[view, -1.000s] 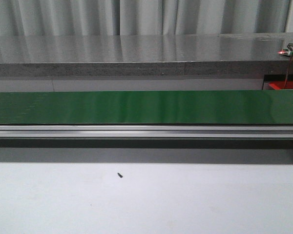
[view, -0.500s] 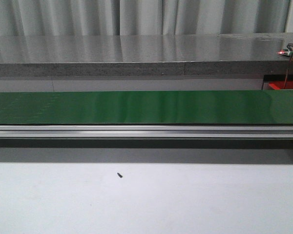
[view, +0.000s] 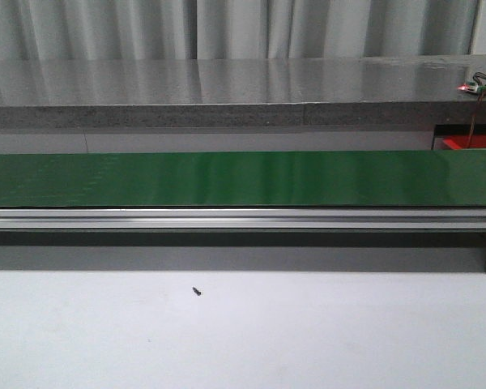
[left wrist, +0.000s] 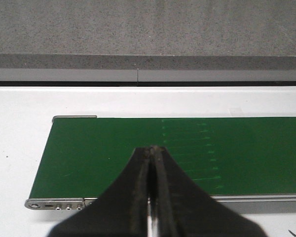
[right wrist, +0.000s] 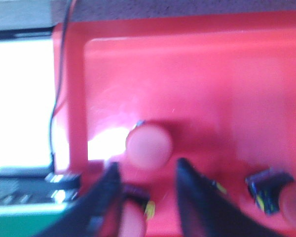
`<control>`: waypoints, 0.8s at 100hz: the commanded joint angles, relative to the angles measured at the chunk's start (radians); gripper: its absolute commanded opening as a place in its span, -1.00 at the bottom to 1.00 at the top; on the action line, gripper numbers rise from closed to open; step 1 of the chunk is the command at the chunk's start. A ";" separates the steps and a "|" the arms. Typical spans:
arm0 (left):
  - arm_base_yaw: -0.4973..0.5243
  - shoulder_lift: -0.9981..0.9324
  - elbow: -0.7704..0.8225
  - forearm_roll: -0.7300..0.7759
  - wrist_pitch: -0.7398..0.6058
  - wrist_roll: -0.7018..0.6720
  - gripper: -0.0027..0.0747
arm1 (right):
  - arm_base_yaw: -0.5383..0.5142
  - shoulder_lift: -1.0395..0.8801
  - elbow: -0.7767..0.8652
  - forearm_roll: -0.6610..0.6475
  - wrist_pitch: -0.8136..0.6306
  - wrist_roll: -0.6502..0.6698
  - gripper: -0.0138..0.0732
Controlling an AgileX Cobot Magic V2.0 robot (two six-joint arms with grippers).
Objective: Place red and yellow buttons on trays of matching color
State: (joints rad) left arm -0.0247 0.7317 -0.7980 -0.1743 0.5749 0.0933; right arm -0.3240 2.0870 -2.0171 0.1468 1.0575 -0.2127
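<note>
In the right wrist view my right gripper [right wrist: 148, 165] is open and empty, low over the red tray [right wrist: 212, 74]. A red button [right wrist: 149, 146] lies in the tray just beyond the fingertips. A second red button [right wrist: 133, 217] lies between the fingers, close to one of them, and a third [right wrist: 286, 202] lies off to the side. This view is blurred. In the left wrist view my left gripper [left wrist: 154, 148] is shut and empty above the end of the green conveyor belt [left wrist: 113, 148]. No yellow button or yellow tray is in view.
The front view shows the long green belt [view: 227, 178] on its aluminium rail, bare of buttons. A grey counter [view: 227, 81] runs behind it. A corner of the red tray [view: 474, 143] shows at the far right. A small black screw [view: 198, 291] lies on the white table.
</note>
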 commanded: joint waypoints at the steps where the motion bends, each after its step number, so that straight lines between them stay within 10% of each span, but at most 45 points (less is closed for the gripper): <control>1: 0.002 0.002 -0.026 -0.013 -0.068 0.000 -0.98 | -0.003 -0.107 -0.033 0.048 0.007 -0.004 -0.65; 80: 0.002 0.002 -0.026 -0.013 -0.017 0.000 -0.98 | 0.002 -0.778 0.639 0.077 -0.337 -0.024 -0.84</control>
State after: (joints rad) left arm -0.0247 0.7317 -0.7980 -0.1743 0.6157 0.0933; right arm -0.3222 1.4145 -1.4087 0.2118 0.8187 -0.2238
